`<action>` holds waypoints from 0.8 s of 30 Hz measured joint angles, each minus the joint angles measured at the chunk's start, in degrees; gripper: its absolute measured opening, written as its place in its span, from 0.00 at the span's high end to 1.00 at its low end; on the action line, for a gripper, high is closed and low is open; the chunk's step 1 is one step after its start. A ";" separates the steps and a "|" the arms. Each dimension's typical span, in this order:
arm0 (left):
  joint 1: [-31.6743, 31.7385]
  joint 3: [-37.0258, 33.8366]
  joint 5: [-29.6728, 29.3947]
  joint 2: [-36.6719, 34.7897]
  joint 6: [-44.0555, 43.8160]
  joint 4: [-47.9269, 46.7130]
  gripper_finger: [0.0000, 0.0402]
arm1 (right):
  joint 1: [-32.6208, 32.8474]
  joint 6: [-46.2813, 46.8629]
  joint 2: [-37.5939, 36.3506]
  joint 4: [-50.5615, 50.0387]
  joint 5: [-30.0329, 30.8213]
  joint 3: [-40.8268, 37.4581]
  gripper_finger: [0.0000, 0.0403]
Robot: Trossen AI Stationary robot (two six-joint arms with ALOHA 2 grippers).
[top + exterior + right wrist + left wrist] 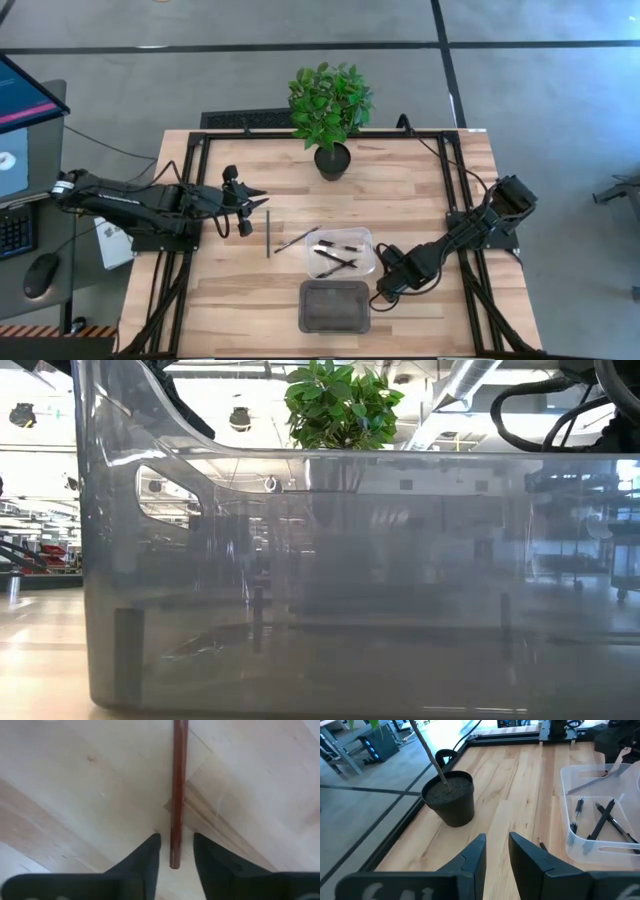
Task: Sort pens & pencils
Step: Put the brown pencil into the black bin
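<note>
Beside clear tray (366,240), right gripper (175,851) straddles reddish pencil (177,790), fingers narrowly parted. Pens (338,256) inside tray. Left gripper (262,203) near tray, fingers slightly apart.

**No legible text**

Nothing readable in any view. Monitor (22,125) at table's left edge shows graphics only, no legible chars. Pale sheet (113,243) under left arm has marks too small to read. No brands or nos. visible elsewhere.
</note>
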 joint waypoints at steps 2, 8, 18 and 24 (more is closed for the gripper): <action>0.01 0.00 0.00 0.00 0.00 0.01 0.81 | 0.00 0.00 0.04 0.03 -0.14 0.00 0.72; 0.00 0.00 0.00 0.00 -0.02 0.03 0.81 | 0.00 -0.04 0.04 0.20 -0.41 0.00 0.82; 0.01 0.00 0.00 0.00 0.00 0.05 0.81 | -0.13 -1.96 0.55 -0.34 -0.35 0.13 0.94; 0.01 0.00 0.00 0.00 0.00 0.05 0.81 | -0.37 -0.63 0.55 -0.47 -0.41 0.11 0.91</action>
